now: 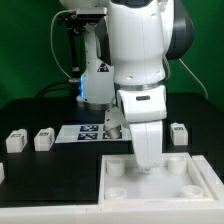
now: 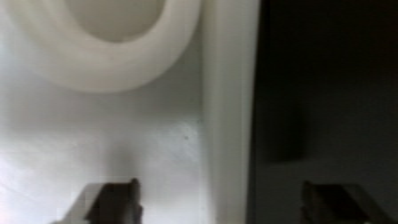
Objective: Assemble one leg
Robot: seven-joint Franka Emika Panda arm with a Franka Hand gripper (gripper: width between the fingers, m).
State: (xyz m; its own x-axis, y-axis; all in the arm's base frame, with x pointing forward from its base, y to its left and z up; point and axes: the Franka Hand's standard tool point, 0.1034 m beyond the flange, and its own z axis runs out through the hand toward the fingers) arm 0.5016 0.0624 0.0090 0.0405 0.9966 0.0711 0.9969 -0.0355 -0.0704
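the task looks barely begun. no leg is fitted as far as either view shows. the white tabletop [image 1: 190,185] lies flat at the front edge of the black table [image 1: 40,190], and its corner sockets look empty. in the wrist view one round socket [image 2: 151,50] shows as an open ring with nothing in it. the loose legs lie apart from the tabletop: two legs [image 1: 15,142] [image 1: 43,140] toward the table's edge on the exterior view's left, and another leg [image 1: 178,133] toward the exterior view's right. the marker board [image 1: 85,132] is between them, further back. picking a leg, seating it and screwing it in all appear left to do.

the arm reaches straight down, wrist vertical, with the gripper [image 2: 219,200] low over the tabletop near its edge. its fingers [image 2: 111,200] stand apart with only bare board between them, holding nothing.
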